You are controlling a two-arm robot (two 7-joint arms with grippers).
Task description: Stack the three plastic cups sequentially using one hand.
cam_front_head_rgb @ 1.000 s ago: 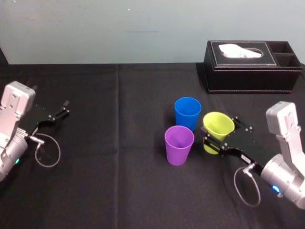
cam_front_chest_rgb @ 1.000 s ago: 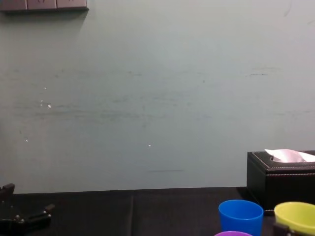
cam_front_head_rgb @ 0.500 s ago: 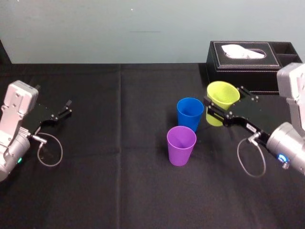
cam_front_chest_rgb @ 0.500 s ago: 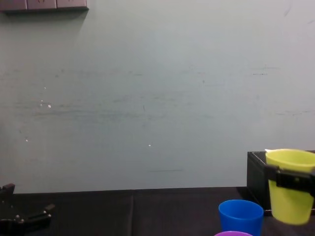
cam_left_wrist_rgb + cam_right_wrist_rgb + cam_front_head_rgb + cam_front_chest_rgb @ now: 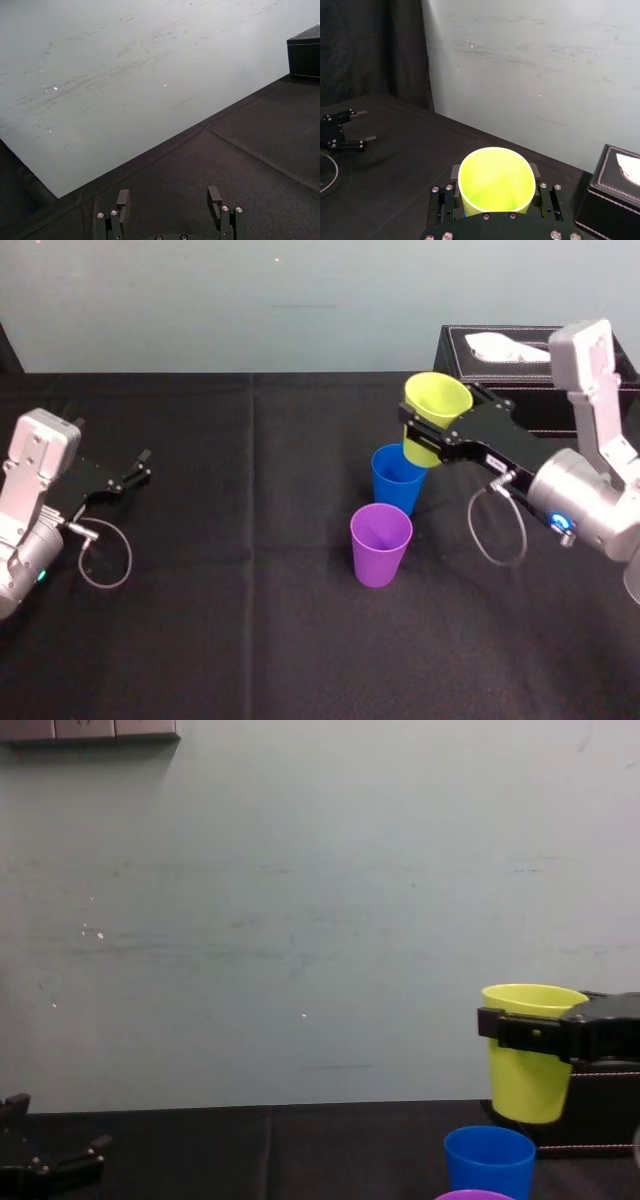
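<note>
My right gripper (image 5: 434, 426) is shut on the yellow-green cup (image 5: 436, 408), a finger on each side of its wall, as the right wrist view shows (image 5: 495, 182). The cup hangs upright in the air, just above and slightly behind the blue cup (image 5: 397, 480). In the chest view the yellow-green cup (image 5: 527, 1060) floats above the blue cup (image 5: 489, 1160) with a gap between them. The purple cup (image 5: 380, 544) stands on the black cloth in front of the blue one. My left gripper (image 5: 143, 464) rests open at the far left with nothing between its fingers (image 5: 122, 200).
A black tissue box (image 5: 500, 355) stands at the back right, just behind my right arm. Black cloth (image 5: 250, 590) covers the table, with open room in the middle and on the left. A pale wall rises behind the table.
My right gripper has lifted the yellow-green cup off the table and carried it up and to the left, to above the blue cup. The left arm has stayed still.
</note>
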